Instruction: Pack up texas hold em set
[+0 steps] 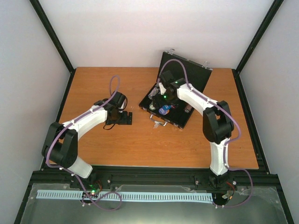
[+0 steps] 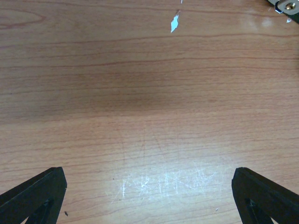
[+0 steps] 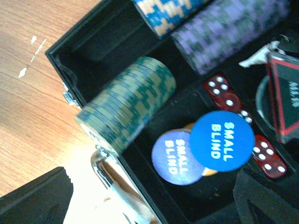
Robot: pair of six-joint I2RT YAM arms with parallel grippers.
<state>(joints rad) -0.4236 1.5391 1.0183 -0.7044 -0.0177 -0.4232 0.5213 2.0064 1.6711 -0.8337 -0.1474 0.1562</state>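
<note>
The black case (image 1: 180,116) lies open at the back right of the table, its lid (image 1: 196,77) raised. My right gripper (image 1: 159,103) hovers open over its front part. In the right wrist view a green chip stack (image 3: 126,109) lies on its side, its near end at the case's front wall. Blue (image 3: 168,11) and purple (image 3: 229,32) stacks lie in slots beyond. Two "SMALL BLIND" discs (image 3: 222,140) overlap an orange disc (image 3: 208,171), beside red dice (image 3: 224,93) and a red-black box (image 3: 282,98). My left gripper (image 1: 124,119) is open above bare wood.
The case's silver handle (image 3: 112,182) juts over the table between my right fingertips (image 3: 37,196). In the left wrist view only a corner of the case with a clasp (image 2: 286,5) shows at the top right, and a white chip (image 2: 174,22) marks the wood. Grey walls enclose the table.
</note>
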